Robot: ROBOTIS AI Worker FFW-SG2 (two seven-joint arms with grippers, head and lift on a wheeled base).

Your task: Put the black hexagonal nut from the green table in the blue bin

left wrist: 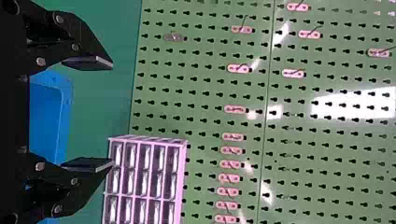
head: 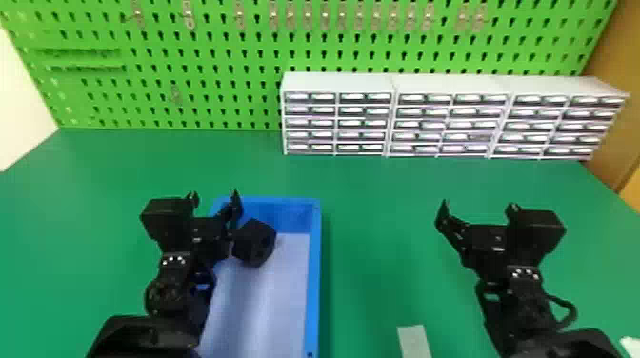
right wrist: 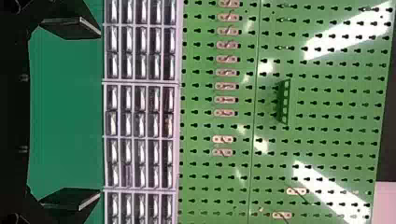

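Black left pincer and right pincer both gape, fingers wide apart.

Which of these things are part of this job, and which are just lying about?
Part of the job:
- black hexagonal nut, lying in the blue bin
- blue bin
- green table beneath it
- left gripper, open, and right gripper, open

Just there:
- drawer units at the back
- green pegboard with hooks
- pale strip on the table
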